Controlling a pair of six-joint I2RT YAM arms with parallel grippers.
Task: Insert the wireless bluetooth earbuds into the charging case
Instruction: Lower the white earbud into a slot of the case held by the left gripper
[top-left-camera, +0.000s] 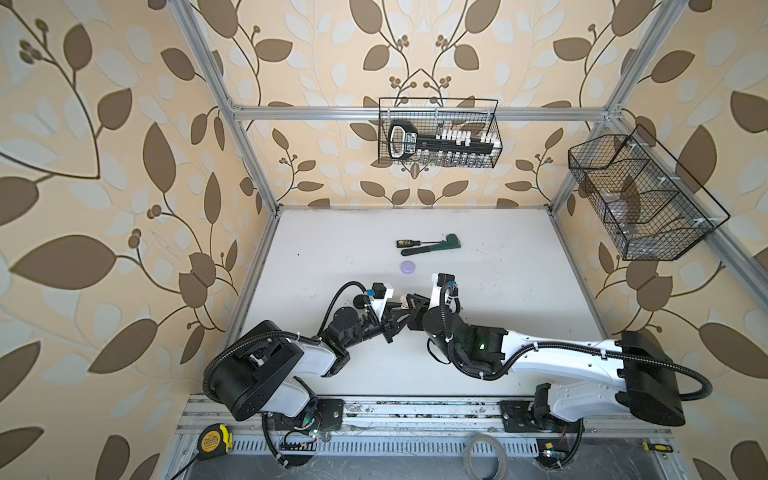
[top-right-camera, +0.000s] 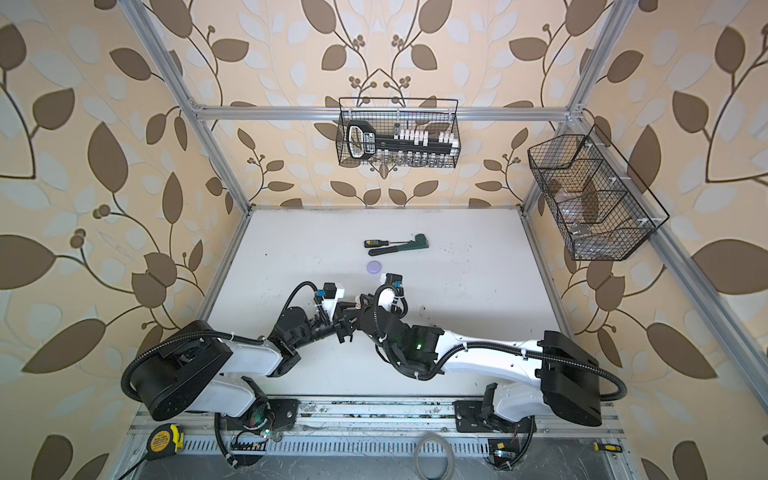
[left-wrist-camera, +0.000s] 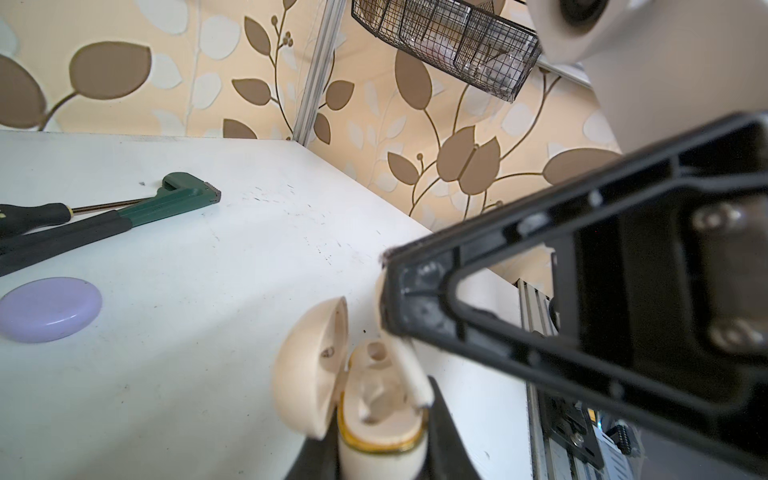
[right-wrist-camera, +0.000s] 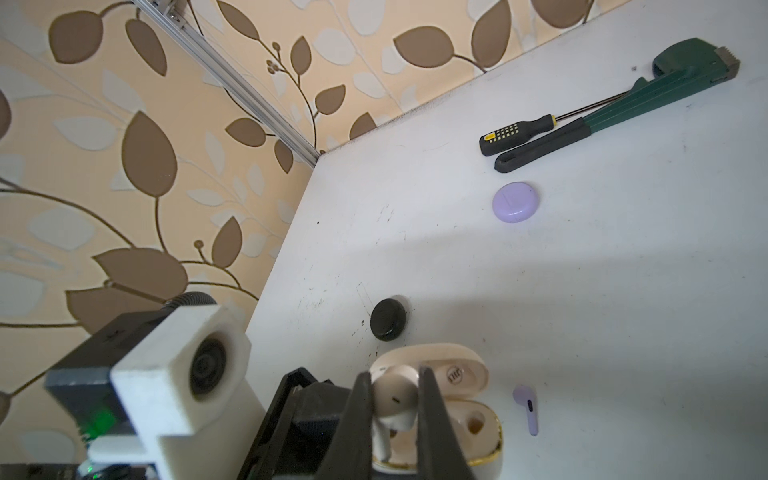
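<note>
Right gripper (right-wrist-camera: 395, 372) clamped on cream-white earbud (right-wrist-camera: 395, 400), stem pointing down toward the open cream charging case (right-wrist-camera: 473, 424), probably to line the stem up with a socket. The bud is at the case mouth and looks not yet seated. Left gripper (left-wrist-camera: 380, 461) shut round the case base, holding it upright with lid (left-wrist-camera: 311, 365) flipped back, so the sockets face the incoming bud and the case can't slide. On white table (right-wrist-camera: 582, 291): loose lavender earbud (right-wrist-camera: 527, 409) just beside the case, likely next. Closed black case (right-wrist-camera: 388, 319) near, closed lavender case (right-wrist-camera: 514, 202) further out. Pipe wrench (right-wrist-camera: 623, 104) and screwdriver (right-wrist-camera: 515, 131) lie together, well apart from the work.
</note>
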